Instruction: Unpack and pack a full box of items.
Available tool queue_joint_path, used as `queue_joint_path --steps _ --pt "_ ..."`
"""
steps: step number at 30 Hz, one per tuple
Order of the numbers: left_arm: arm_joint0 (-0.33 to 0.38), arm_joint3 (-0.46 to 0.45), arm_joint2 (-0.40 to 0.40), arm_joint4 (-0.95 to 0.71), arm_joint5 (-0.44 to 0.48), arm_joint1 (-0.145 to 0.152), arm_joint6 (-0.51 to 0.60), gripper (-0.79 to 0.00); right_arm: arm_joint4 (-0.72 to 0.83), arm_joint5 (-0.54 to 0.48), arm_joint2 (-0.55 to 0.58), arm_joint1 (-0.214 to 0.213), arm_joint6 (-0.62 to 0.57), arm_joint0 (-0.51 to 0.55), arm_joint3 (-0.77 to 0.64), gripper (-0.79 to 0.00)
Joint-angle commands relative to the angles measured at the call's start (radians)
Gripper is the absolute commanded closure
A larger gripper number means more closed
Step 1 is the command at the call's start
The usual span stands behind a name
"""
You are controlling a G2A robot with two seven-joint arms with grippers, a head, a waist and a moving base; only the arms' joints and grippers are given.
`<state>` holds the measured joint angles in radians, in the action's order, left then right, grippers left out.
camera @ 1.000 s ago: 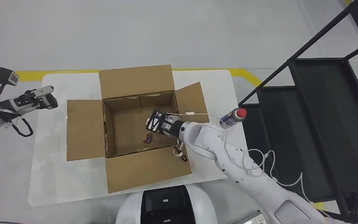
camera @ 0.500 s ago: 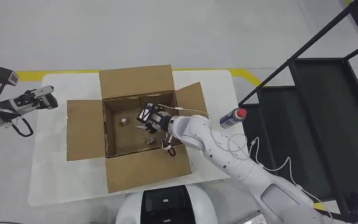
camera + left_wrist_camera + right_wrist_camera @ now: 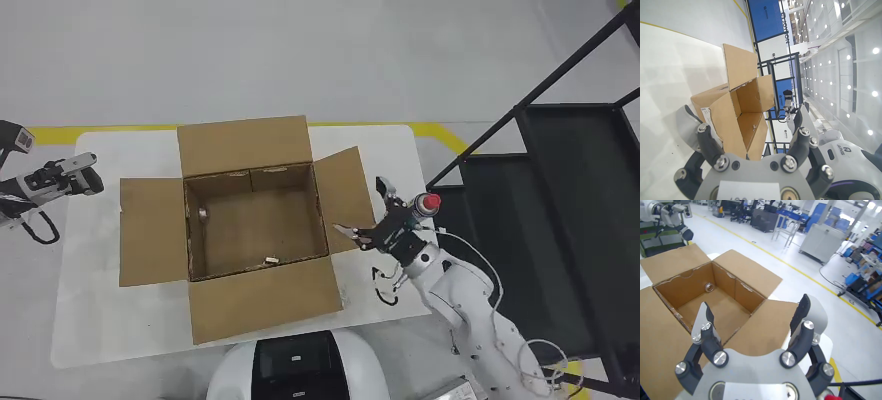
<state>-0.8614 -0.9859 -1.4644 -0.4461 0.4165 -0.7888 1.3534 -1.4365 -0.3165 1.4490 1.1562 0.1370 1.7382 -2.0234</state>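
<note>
Top view: the cardboard box (image 3: 255,228) sits mid-frame on the white table (image 3: 110,310), mouth up, long axis running left to right, all four flaps splayed outward. The right gripper (image 3: 362,208) hangs over the right-hand flap, fingers spread wide and empty, near a red-capped spray can (image 3: 428,204). The left gripper (image 3: 94,170) sits well apart at the left edge, also spread. A small metal ring (image 3: 203,213) lies by the box's left wall, with broad cardboard floor beside it.

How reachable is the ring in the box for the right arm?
Probably yes. The box stands open, nothing covers the ring, and the right gripper hangs open and empty at the near flap. The ring lies by the far wall, a long reach.
</note>
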Motion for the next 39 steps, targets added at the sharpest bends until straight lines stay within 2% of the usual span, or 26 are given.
queue_joint_path --steps 1,4,13,24,39 --pt "0.0 0.0 0.0 0.0 0.0 0.0 0.0 -0.785 0.017 0.02 0.076 -0.004 0.068 0.075 0.007 -0.785" --pt "0.0 0.0 0.0 0.0 0.0 0.0 0.0 -0.785 0.046 0.052 0.148 -0.006 0.083 0.13 0.039 -0.785" --pt "0.0 0.0 0.0 0.0 0.0 0.0 0.0 -0.785 0.116 0.084 0.2 -0.003 0.093 0.172 0.131 -0.785" --pt "0.0 0.0 0.0 0.0 0.0 0.0 0.0 -0.785 0.204 0.115 0.175 0.007 0.052 0.1 0.301 -0.785" --pt "0.0 0.0 0.0 0.0 0.0 0.0 0.0 -0.785 0.237 0.139 0.101 0.022 0.011 -0.048 0.493 -0.785"
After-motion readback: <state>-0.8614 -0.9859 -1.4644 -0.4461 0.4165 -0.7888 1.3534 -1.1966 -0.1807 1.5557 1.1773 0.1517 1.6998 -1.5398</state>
